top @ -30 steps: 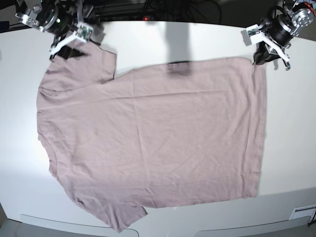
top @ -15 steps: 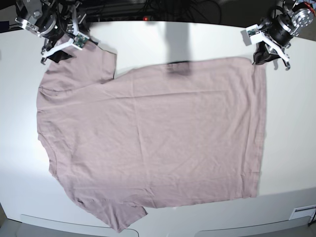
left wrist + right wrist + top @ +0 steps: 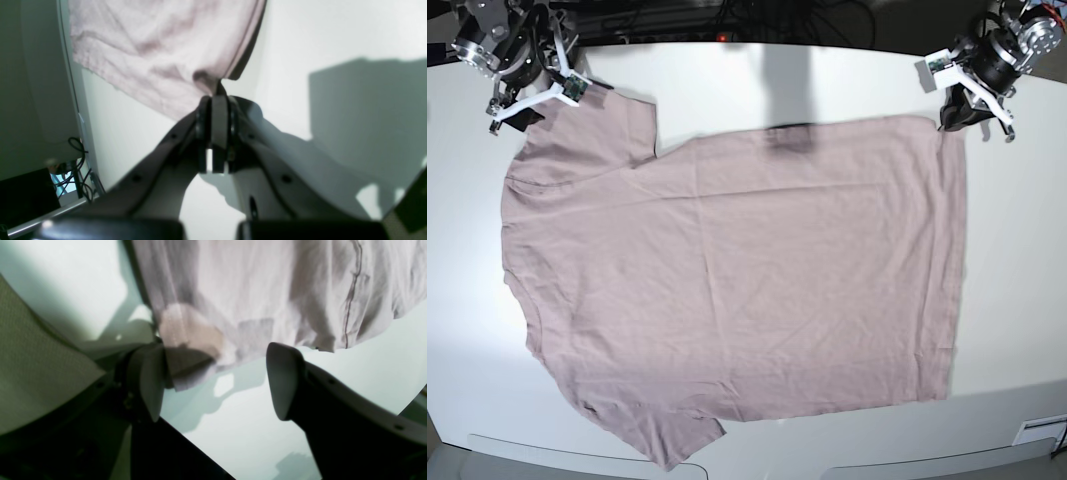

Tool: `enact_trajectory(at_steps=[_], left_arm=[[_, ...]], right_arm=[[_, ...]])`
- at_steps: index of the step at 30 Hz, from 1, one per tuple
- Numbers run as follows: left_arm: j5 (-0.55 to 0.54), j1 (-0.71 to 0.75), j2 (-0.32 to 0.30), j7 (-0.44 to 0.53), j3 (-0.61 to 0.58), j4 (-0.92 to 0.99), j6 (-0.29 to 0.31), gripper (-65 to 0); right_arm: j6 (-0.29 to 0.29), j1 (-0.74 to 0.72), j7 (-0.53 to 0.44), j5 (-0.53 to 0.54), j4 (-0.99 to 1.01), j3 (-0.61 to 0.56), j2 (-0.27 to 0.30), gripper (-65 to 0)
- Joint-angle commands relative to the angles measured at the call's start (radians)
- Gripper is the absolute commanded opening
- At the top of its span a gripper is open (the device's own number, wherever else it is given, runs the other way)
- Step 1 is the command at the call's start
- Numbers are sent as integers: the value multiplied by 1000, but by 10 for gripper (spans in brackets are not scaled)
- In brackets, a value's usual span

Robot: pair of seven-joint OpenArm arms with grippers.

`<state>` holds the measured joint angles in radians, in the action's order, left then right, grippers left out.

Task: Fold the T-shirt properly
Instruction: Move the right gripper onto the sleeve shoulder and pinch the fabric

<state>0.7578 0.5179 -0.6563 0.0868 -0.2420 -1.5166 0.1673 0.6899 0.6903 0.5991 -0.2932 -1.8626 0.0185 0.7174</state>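
The left claw [image 3: 213, 100], closed, pinches the T-shirt [image 3: 727, 270]; the right claw [image 3: 213, 383] gapes.

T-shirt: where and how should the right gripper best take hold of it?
Probably by the corner of the T-shirt that lies between the open jaws of the right gripper. Come from the table's far edge and pinch it: the cloth is thin and ends there in a narrow tip.

Lab or workshop-like spot: robot arms [image 3: 502, 50] over white tabletop [image 3: 1017, 260], loose black cables [image 3: 78, 156]
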Motion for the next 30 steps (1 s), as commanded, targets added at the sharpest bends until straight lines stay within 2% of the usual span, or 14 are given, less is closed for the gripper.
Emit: enact_trajectory(at_steps=[1,3,8,10,13,17,26,30], left_arm=[[0,13,-9,-7,-4,0,53,-650],[0,14,-9,-7,-4,0,53,-650],[0,14,-9,-7,-4,0,53,-650],[0,13,-9,-7,-4,0,53,-650],[0,14,-9,-7,-4,0,53,-650],[0,14,-9,-7,-4,0,53,-650],[0,14,-9,-7,-4,0,53,-650],[0,14,-9,-7,-4,0,53,-650]], right_arm=[[8,9,8,-33,1,5,29,-234],[8,8,-18,-72,8,5,46,-250],[8,8,-81,-75,66,5,64,-256],[8,8,-154,-83,104,5,63,-305],[8,8,-275,-167,164,2,61,-392],[8,9,-315,-222,198,-21,61,-475],[8,8,-317,-224,196,-52,61,-476],[8,8,-349,-224,196,-52,61,-475]])
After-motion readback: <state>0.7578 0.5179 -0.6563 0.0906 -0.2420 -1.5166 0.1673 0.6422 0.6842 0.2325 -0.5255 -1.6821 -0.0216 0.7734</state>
